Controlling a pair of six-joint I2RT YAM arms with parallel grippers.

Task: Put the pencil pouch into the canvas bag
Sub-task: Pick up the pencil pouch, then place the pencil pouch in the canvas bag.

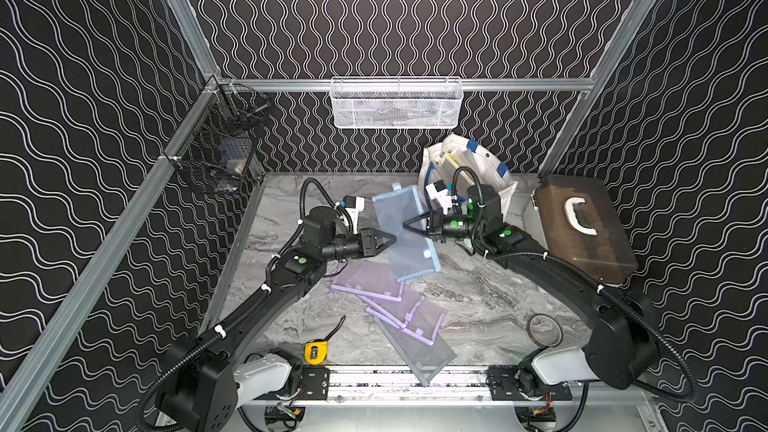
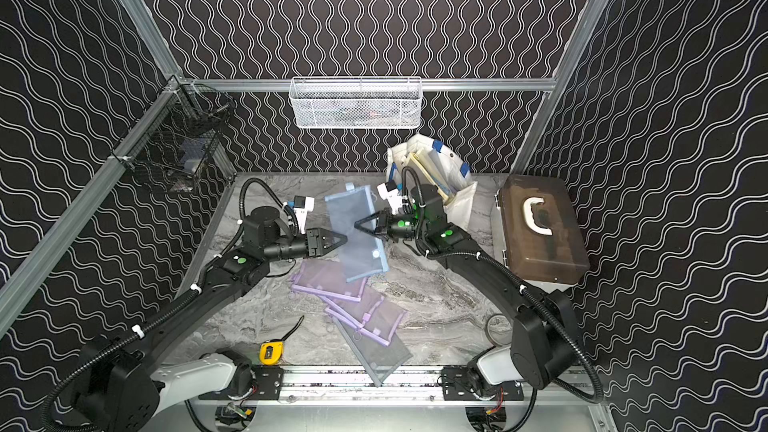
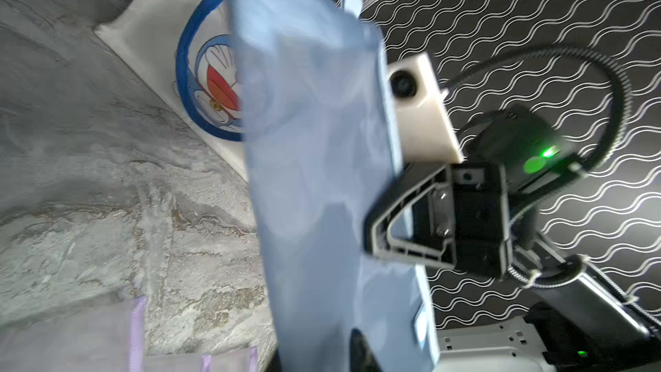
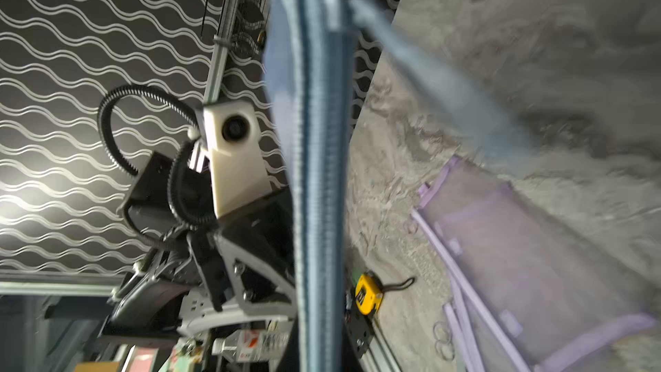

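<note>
The pencil pouch (image 1: 395, 214) (image 2: 345, 209), blue mesh with a zip, hangs tilted above the table between both arms. My right gripper (image 1: 405, 225) (image 2: 355, 225) is shut on its zip edge; the left wrist view shows those fingers (image 3: 372, 245) clamped on the pouch (image 3: 314, 137). My left gripper (image 1: 390, 238) (image 2: 345, 238) sits at the opposite edge, its fingers apart with the fabric between them. The canvas bag (image 1: 490, 168) (image 2: 453, 164), white with blue handles and a cat face (image 3: 214, 84), stands at the back behind my right arm, its mouth facing up.
Purple mesh pouches (image 1: 370, 280) and a grey one (image 1: 419, 355) lie below the held pouch. A yellow tape measure (image 1: 316, 352) and a tape roll (image 1: 544, 330) sit near the front. A brown case (image 1: 582, 226) is at the right. A white basket (image 1: 395, 103) and a black one (image 1: 216, 147) hang behind.
</note>
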